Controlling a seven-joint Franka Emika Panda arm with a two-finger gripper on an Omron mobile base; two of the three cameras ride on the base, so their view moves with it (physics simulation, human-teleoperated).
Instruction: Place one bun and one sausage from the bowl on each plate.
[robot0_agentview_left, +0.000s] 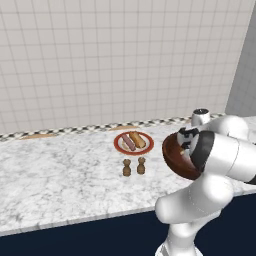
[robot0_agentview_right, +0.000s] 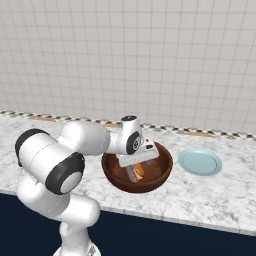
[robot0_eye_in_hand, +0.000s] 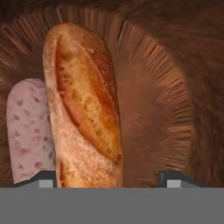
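Bun (robot0_eye_in_hand: 85, 109) and sausage (robot0_eye_in_hand: 29, 131) lie side by side on the floor of the dark reddish-brown bowl (robot0_eye_in_hand: 175, 87), directly under the hand (robot0_eye_in_hand: 107, 177). In the hand view the golden, crusty bun runs lengthwise straight ahead of the hand, its near end between the two dark fingertips (robot0_eye_in_hand: 175, 177), closer to the left one. The pink speckled sausage touches the bun's left flank, just outside the left fingertip. The fingertips stand well apart with the bun in the gap, and neither visibly presses on it, so whether the hand grips anything cannot be told.

From the right base view the hand (robot0_agentview_right: 134, 167) reaches down inside the bowl (robot0_agentview_right: 155, 180), with the bun (robot0_agentview_right: 140, 171) showing orange beneath it. The empty teal-rimmed plate (robot0_agentview_right: 200, 161) sits on the marble table (robot0_agentview_right: 220, 195) just to the right of the bowl, apart from it.

In the left base view the bowl (robot0_agentview_left: 176, 157) is partly hidden by the arm. Left of it lies the red-rimmed plate (robot0_agentview_left: 119, 145), carrying one bun (robot0_agentview_left: 137, 139) and one sausage (robot0_agentview_left: 128, 143) side by side. Two small brown shakers (robot0_agentview_left: 134, 167) stand upright on the table (robot0_agentview_left: 60, 175) just in front of that plate. The small white-and-dark shape behind the bowl is a joint of the arm.

No writing, brand or label can be read on anything.
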